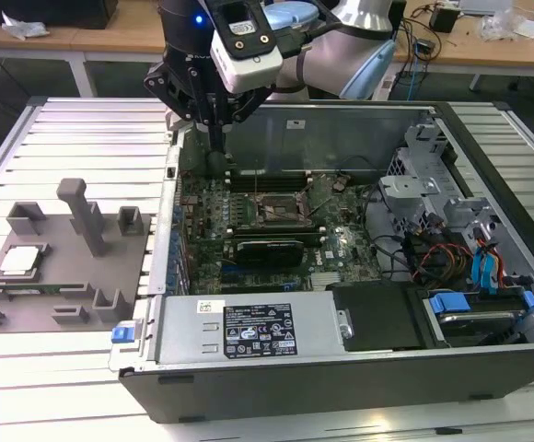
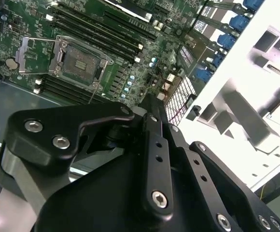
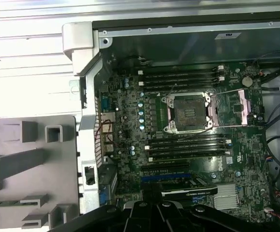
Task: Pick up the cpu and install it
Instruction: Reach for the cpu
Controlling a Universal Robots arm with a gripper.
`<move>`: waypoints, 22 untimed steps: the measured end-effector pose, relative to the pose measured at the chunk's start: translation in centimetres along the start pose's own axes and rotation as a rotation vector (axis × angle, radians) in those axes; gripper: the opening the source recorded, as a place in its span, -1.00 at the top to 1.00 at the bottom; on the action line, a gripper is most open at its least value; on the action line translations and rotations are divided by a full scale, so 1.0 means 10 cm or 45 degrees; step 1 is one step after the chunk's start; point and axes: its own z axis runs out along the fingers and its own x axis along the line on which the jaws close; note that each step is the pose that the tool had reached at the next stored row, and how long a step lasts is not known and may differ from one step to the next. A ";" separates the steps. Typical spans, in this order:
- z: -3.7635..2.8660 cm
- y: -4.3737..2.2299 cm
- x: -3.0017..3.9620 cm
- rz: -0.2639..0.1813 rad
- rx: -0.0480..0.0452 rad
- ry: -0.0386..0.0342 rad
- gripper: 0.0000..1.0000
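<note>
Silvery and flat, the cpu (image 1: 21, 261) lies on a grey holder (image 1: 60, 269) just outside the computer case (image 1: 359, 378), to the exterior view's left of it, not picked up yet. Our gripper (image 1: 218, 143) hangs over the case's edge, pinched together on nothing, well apart from the cpu. We think the grab calls for opening it wide right above the cpu; inside the case the socket (image 3: 187, 113) waits open.
</note>
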 end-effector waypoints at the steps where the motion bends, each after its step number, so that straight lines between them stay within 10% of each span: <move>1: 0.000 0.000 0.004 0.000 0.000 -0.0001 0.79; 22: -0.002 -0.006 0.080 0.000 0.000 -0.0001 0.79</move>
